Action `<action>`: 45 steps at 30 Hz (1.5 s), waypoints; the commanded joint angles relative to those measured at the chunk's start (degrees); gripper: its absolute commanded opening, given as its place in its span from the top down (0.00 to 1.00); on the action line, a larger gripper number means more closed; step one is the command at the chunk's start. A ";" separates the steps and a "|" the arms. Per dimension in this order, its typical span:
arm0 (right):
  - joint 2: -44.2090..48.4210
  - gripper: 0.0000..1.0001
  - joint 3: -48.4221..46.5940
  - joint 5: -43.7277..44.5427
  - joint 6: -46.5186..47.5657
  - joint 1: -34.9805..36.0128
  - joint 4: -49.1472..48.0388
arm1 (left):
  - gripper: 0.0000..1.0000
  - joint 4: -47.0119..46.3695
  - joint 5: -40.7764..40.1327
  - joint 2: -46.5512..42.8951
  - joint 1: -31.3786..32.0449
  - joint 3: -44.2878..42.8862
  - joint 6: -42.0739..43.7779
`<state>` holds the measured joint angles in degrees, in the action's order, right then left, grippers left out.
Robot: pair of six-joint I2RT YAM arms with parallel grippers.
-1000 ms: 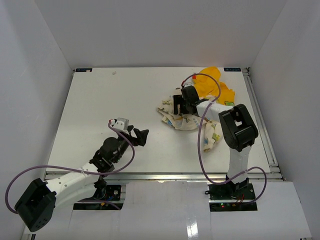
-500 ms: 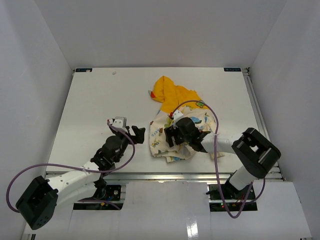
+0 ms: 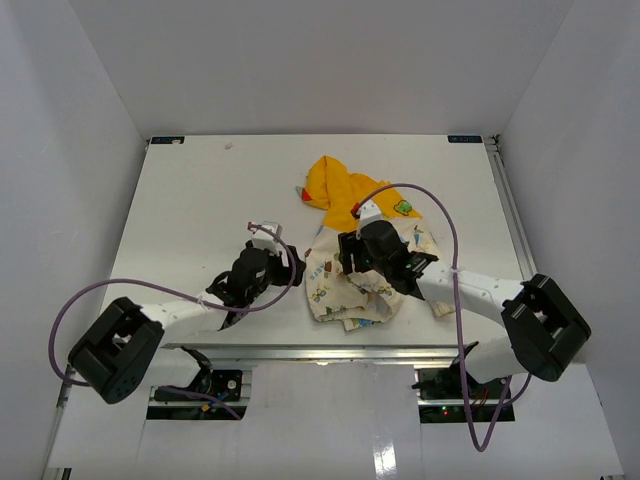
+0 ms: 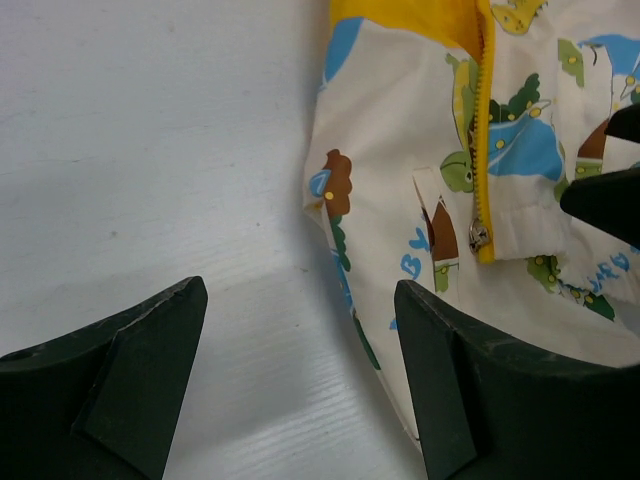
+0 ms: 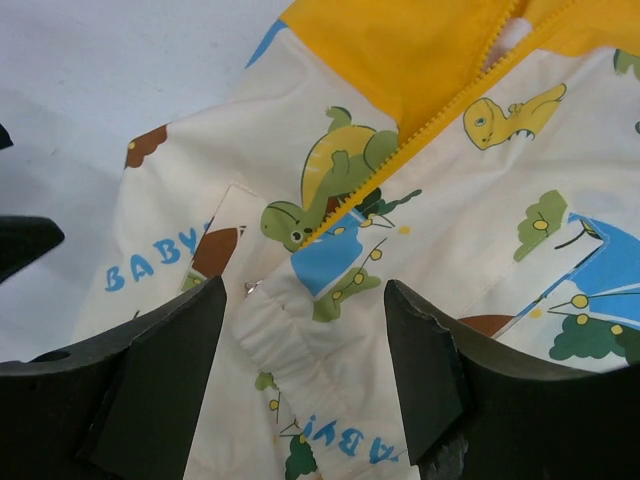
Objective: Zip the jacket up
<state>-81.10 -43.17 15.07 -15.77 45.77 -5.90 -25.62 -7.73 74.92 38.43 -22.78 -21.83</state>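
The jacket lies crumpled at the table's middle front, with cream printed fabric and its yellow hood toward the back. My left gripper is open beside the jacket's left edge. In the left wrist view the left gripper spans bare table and the jacket's edge; the yellow zipper strip ends at a metal slider. My right gripper hovers open over the jacket. In the right wrist view the right gripper straddles a gathered cream hem, with the zipper teeth beyond.
The white table has a metal rail along its right side and white walls around it. A purple cable loops above the right arm. The left gripper's finger shows dark at the left of the right wrist view.
The jacket has been moved from the back right to the middle front. My left gripper has lowered beside the jacket's edge. Both grippers' jaws have narrowed slightly.
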 commanded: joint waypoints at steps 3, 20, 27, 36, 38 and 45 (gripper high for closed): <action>-4.79 0.35 -1.09 4.45 -1.46 0.10 2.89 | 0.17 -1.44 14.13 7.79 -0.38 -4.94 0.74; 4.48 0.92 4.58 13.28 -4.84 -0.68 4.84 | 1.00 6.89 -12.24 -1.72 -1.34 -3.45 -2.44; 6.88 0.92 9.96 12.41 -5.12 -1.88 3.75 | 0.49 8.19 -15.43 -4.67 -1.34 -2.17 -3.30; 11.50 0.89 11.01 -4.53 4.00 -2.01 -8.25 | 0.25 -2.54 9.23 -12.70 -1.34 3.71 -1.02; 13.64 0.89 11.83 -8.90 5.32 -2.01 -10.40 | 0.25 -16.70 23.99 -15.50 -1.42 9.23 -0.77; 19.97 0.91 18.96 -15.34 6.80 -3.77 -18.01 | 0.25 -29.18 33.02 -10.54 -1.34 10.40 -0.96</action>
<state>-64.08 -28.08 6.36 -11.14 43.38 -15.43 -40.37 13.38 61.29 37.21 -13.58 -23.06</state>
